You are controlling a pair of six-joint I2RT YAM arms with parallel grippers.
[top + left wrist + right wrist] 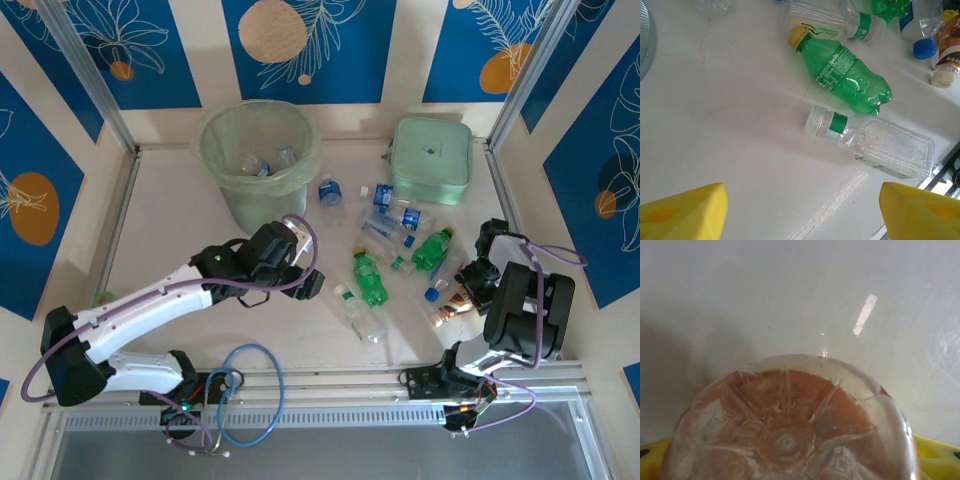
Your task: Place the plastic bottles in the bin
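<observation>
The bin (238, 200), a pale green lined bucket at the back left, holds a few clear bottles (262, 163). More plastic bottles lie right of it: a green Sprite bottle (369, 278) (850, 77), a clear one with a green label (360, 312) (880, 145), another green one (432, 248) and blue-labelled ones (385, 195). My left gripper (308, 282) (802, 200) hangs open over bare table, just short of the clear bottle. My right gripper (470, 293) (790, 460) is shut on an orange-brown bottle (452, 310) (790, 430), whose ribbed base sits between the yellow fingers.
A mint green square case (431, 160) lies at the back right. Metal rails (330, 385) run along the near table edge. A blue cap (925, 48) and a cream cap (944, 77) lie among the bottles on the right.
</observation>
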